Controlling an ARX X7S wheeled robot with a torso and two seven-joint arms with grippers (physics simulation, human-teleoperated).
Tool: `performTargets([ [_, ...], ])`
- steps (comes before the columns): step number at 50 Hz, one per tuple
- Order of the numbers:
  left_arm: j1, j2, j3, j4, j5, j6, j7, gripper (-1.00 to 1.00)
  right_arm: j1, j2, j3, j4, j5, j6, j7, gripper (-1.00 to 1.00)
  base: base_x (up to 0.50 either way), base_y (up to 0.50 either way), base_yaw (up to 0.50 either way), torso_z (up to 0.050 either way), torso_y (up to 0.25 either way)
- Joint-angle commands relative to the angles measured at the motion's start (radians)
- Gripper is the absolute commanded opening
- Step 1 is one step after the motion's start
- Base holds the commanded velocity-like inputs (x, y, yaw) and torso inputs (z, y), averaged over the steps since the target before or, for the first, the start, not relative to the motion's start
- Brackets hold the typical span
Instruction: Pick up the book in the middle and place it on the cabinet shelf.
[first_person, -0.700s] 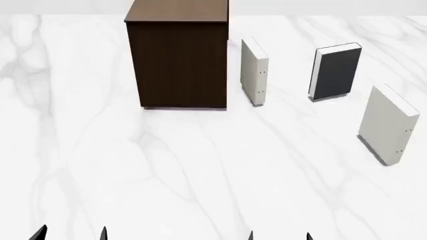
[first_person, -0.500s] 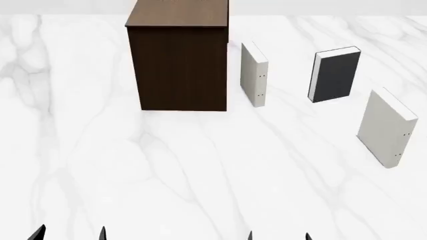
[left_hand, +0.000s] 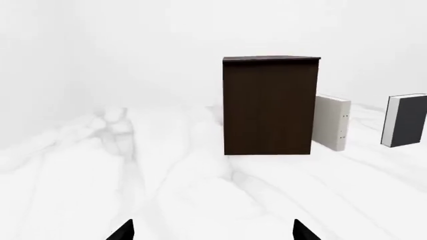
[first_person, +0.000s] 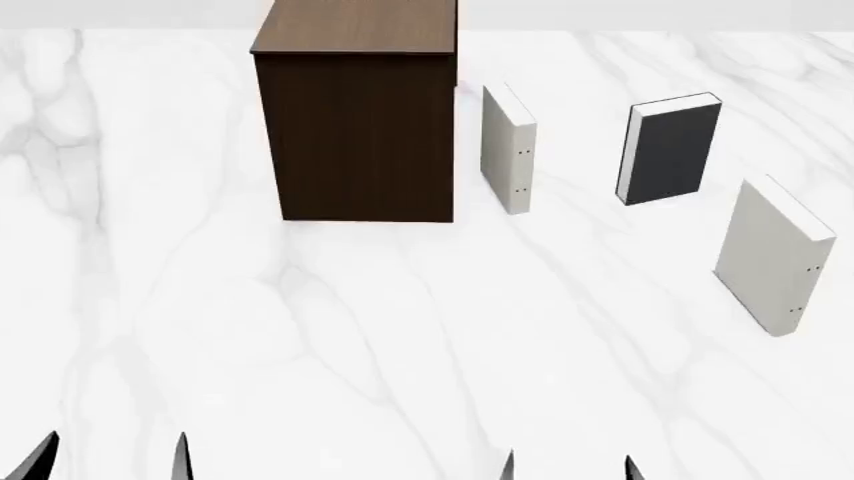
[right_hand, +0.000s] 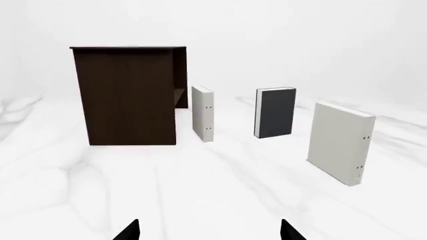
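The dark grey book (first_person: 671, 148) stands upright on the white marble table, at the back right, between two pale books. It also shows in the right wrist view (right_hand: 275, 112) and the left wrist view (left_hand: 406, 120). The brown wood-grain cabinet (first_person: 356, 110) stands at the back, left of the books; it also shows in the left wrist view (left_hand: 270, 105) and the right wrist view (right_hand: 128, 95). My left gripper (first_person: 110, 462) and right gripper (first_person: 567, 470) are both open and empty at the near edge, far from the book. Only their black fingertips show.
A pale off-white book (first_person: 507, 148) stands upright just right of the cabinet. Another pale book (first_person: 777, 255) stands at the right, nearer to me. The marble table (first_person: 400, 340) stretches between my grippers and the books.
The left fingertips have risen and shifted left in the head view; the right fingertips shifted slightly right. The cabinet and books sit a little lower in the view than 0.7 s ago.
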Motion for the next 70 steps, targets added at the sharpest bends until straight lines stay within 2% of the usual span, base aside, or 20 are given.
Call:
performTargets([
  [1,0.024,-0.028,0.035,0.262,0.023,-0.116,-0.033,1.0,-0.015,0.028,-0.013,-0.223,-0.008,0.1,0.046,1.0,0.0,0.0,0.0,0.0,0.0],
  [17,-0.012,-0.056,0.076,0.716,0.041,-0.381,-0.047,1.0,0.009,0.057,-0.038,-0.599,-0.002,0.311,0.087,1.0,0.0,0.0,0.0,0.0,0.0],
  [29,-0.049,-0.071,0.097,0.866,0.04,-0.488,-0.055,1.0,0.042,0.071,-0.036,-0.77,0.017,0.423,0.11,1.0,0.0,0.0,0.0,0.0,0.0],
  [35,-0.048,-0.075,0.099,0.866,0.035,-0.485,-0.062,1.0,0.042,0.074,-0.038,-0.79,0.02,0.398,0.118,1.0,0.0,0.0,0.0,0.0,0.0],
  [42,-0.056,-0.08,0.099,0.886,0.028,-0.512,-0.069,1.0,0.059,0.1,-0.074,-0.811,-0.007,0.458,0.121,1.0,0.0,0.0,0.0,0.0,0.0],
  [44,-0.057,-0.081,0.102,0.888,0.027,-0.515,-0.071,1.0,0.052,0.096,-0.066,-0.806,0.006,0.413,0.124,1.0,0.0,0.0,0.0,0.0,0.0],
  [59,-0.067,-0.105,0.115,0.892,0.011,-0.524,-0.095,1.0,0.053,0.109,-0.064,-0.809,0.033,0.416,0.134,1.0,0.5,0.0,0.0,0.0,0.0],
  [70,-0.08,-0.167,0.143,0.892,-0.04,-0.524,-0.174,1.0,0.053,0.116,-0.068,-0.803,0.048,0.412,0.138,1.0,0.5,0.0,0.0,0.0,0.0],
])
